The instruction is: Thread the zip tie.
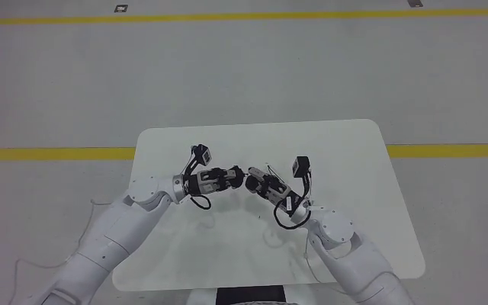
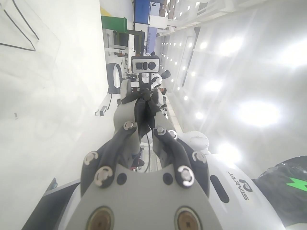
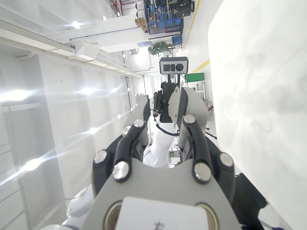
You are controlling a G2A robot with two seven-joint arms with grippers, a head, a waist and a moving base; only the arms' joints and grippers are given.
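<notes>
Held up over the middle of the white table (image 1: 343,152): left gripper (image 1: 235,178) and right gripper (image 1: 252,181), pointed at each other, tip to tip, almost touching. Left arm in from the near left, right arm in from the near right.

On the right gripper, fingers (image 3: 189,106) parted, a plain gap between the pads: released. The left gripper: clenched.

As for the zip tie: too thin to pick out for sure. At the meeting point of the two grippers, a small dark knot (image 2: 141,94) just in front of the left one, not to be told from the other gripper's black links. Beyond that knot, the grey camera box (image 2: 145,65) on the right wrist.

On the floor past the table, two yellow lines (image 1: 244,15): one far, one nearer and cut by the table.
</notes>
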